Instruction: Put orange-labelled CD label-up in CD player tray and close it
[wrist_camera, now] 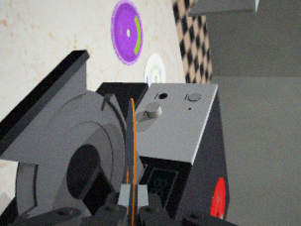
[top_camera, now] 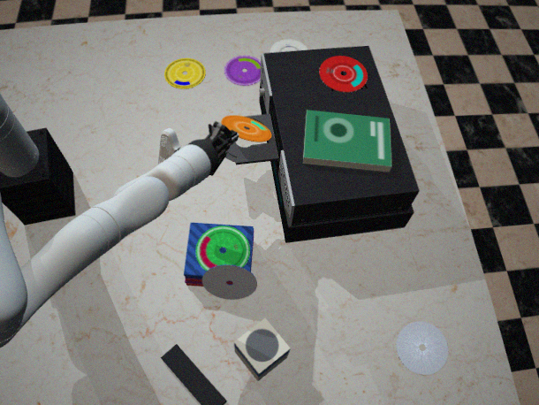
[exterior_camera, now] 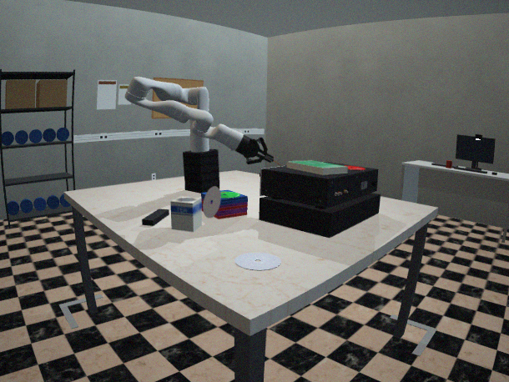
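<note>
My gripper (top_camera: pixel 231 133) (exterior_camera: pixel 271 158) (wrist_camera: pixel 134 200) is shut on the near edge of the orange-labelled CD (top_camera: pixel 239 123) (wrist_camera: pixel 134 144). The CD's orange label faces up in the top view; the wrist view shows the disc edge-on. It is held above the tray (top_camera: pixel 257 154) (wrist_camera: pixel 69 85), overlapping its far part in the top view, and looks tilted to it. The tray is out of the front of the black CD player (top_camera: pixel 345 187) (exterior_camera: pixel 298 181) (wrist_camera: pixel 180 116). Its round recess shows no disc in the wrist view. The exterior view hardly shows the CD and hides the tray.
A green book (top_camera: pixel 353 150) (exterior_camera: pixel 317 166) and red CD (top_camera: pixel 329 81) lie on the player. A yellow CD (top_camera: pixel 174 72) and purple CD (top_camera: pixel 234 72) (wrist_camera: pixel 121 42) lie beyond the tray. A white upright object stands behind my wrist. Stacked cases (top_camera: pixel 190 261) stand nearer.
</note>
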Controlling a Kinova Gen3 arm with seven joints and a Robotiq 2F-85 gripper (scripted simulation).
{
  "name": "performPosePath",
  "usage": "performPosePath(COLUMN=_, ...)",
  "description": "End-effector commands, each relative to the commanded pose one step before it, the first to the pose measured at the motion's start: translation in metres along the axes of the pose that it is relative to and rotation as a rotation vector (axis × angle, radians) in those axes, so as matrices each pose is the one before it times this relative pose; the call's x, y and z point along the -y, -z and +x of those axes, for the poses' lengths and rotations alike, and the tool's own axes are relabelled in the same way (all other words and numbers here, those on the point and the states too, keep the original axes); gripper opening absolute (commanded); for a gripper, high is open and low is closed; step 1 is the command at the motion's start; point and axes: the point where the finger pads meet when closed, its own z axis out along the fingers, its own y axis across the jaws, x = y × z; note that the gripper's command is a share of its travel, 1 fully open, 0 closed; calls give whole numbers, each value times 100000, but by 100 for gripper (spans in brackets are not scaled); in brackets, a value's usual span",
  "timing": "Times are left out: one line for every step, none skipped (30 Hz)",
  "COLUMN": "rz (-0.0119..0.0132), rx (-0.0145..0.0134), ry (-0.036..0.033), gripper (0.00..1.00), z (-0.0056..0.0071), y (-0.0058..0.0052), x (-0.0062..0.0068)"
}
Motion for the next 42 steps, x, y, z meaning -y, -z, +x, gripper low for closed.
performPosePath(rz=-40, rx=18, ry=122, gripper=11, z=-18, y=19, x=-60)
performPosePath(rz=0, rx=0, ry=0, gripper=11, z=0, y=0, x=0)
performPosePath(rz=0, rx=0, ry=0, gripper=11, z=0, y=0, x=0)
performPosePath(rz=0, rx=0, ry=0, gripper=11, z=0, y=0, x=0)
performPosePath(rz=0, rx=0, ry=0, gripper=11, z=0, y=0, x=0)
performPosePath(rz=0, rx=0, ry=0, gripper=11, z=0, y=0, x=0)
performPosePath(rz=0, rx=0, ry=0, gripper=11, z=0, y=0, x=0)
performPosePath(rz=0, rx=0, ry=0, gripper=11, z=0, y=0, x=0)
performPosePath(rz=0, rx=0, ry=0, gripper=11, z=0, y=0, x=0)
performPosePath(rz=0, rx=0, ry=0, gripper=11, z=0, y=0, x=0)
performPosePath(rz=0, rx=0, ry=0, gripper=11, z=0, y=0, x=0)
performPosePath(rz=0, rx=0, ry=0, gripper=11, z=0, y=0, x=0)
performPosePath(rz=0, rx=0, ry=0, gripper=11, z=0, y=0, x=0)
performPosePath(rz=0, rx=0, ry=0, gripper=11, z=0, y=0, x=0)
performPosePath(rz=0, rx=0, ry=0, gripper=11, z=0, y=0, x=0)
performPosePath(rz=0, rx=0, ry=0, gripper=24, z=0, y=0, x=0)
performPosePath(rz=0, rx=0, ry=0, gripper=24, z=0, y=0, x=0)
performPosePath(rz=0, rx=0, ry=0, gripper=24, z=0, y=0, x=0)
performPosePath(rz=0, rx=0, ry=0, gripper=24, z=0, y=0, x=0)
performPosePath(rz=0, rx=0, ry=0, gripper=24, z=0, y=0, x=0)
performPosePath(rz=0, rx=0, ry=0, gripper=24, z=0, y=0, x=0)
performPosePath(rz=0, rx=0, ry=0, gripper=24, z=0, y=0, x=0)
performPosePath(rz=0, rx=0, ry=0, gripper=24, z=0, y=0, x=0)
performPosePath(rz=0, rx=0, ry=0, gripper=24, z=0, y=0, x=0)
performPosePath(rz=0, rx=0, ry=0, gripper=24, z=0, y=0, x=0)
performPosePath(rz=0, rx=0, ry=0, gripper=24, z=0, y=0, x=0)
performPosePath(rz=0, rx=0, ry=0, gripper=24, z=0, y=0, x=0)
performPosePath(rz=0, rx=0, ry=0, gripper=24, z=0, y=0, x=0)
performPosePath(rz=0, rx=0, ry=0, gripper=24, z=0, y=0, x=0)
performPosePath(rz=0, rx=0, ry=0, gripper=24, z=0, y=0, x=0)
performPosePath(rz=0, rx=0, ry=0, gripper=24, z=0, y=0, x=0)
performPosePath(rz=0, rx=0, ry=0, gripper=24, z=0, y=0, x=0)
performPosePath(rz=0, rx=0, ry=0, gripper=24, z=0, y=0, x=0)
performPosePath(rz=0, rx=0, ry=0, gripper=24, z=0, y=0, x=0)
performPosePath(rz=0, rx=0, ry=0, gripper=24, z=0, y=0, x=0)
performPosePath(rz=0, rx=0, ry=0, gripper=24, z=0, y=0, x=0)
performPosePath(rz=0, rx=0, ry=0, gripper=24, z=0, y=0, x=0)
performPosePath(rz=0, rx=0, ry=0, gripper=24, z=0, y=0, x=0)
performPosePath(rz=0, rx=0, ry=0, gripper=24, z=0, y=0, x=0)
performPosePath(rz=0, rx=0, ry=0, gripper=24, z=0, y=0, x=0)
performPosePath(rz=0, rx=0, ry=0, gripper=24, z=0, y=0, x=0)
performPosePath(rz=0, rx=0, ry=0, gripper=24, z=0, y=0, x=0)
